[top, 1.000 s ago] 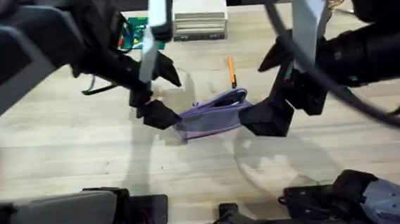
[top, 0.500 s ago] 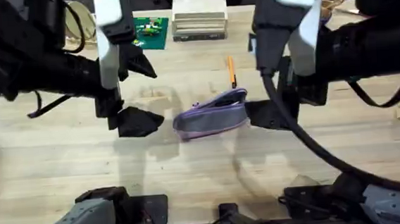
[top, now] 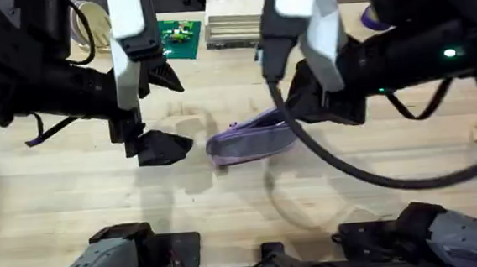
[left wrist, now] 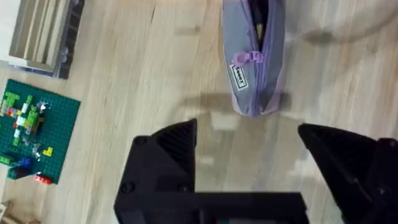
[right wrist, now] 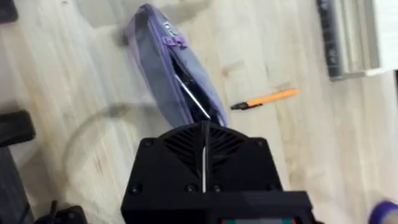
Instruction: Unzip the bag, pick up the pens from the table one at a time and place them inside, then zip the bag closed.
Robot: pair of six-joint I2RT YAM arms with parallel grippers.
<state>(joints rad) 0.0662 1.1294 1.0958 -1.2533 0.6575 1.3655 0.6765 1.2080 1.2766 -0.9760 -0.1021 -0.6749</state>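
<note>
While the lavender-and-grey fabric pencil pouch (top: pixel 250 142) lies mid-way across the light wooden butcher-block table (top: pixel 74 187) in the overhead view, the left gripper (top: pixel 160 145) hangs beside its left end and the right arm covers its right end. Seen from the left wrist, that gripper's black fingers (left wrist: pixel 171 152) are spread wide, apart from the partly unzipped pouch (left wrist: pixel 254 56). From the right wrist, the right gripper (right wrist: pixel 204 144) is pressed closed over the pouch (right wrist: pixel 171 65), with the slim orange pen (right wrist: pixel 265 98) on the wood nearby.
</note>
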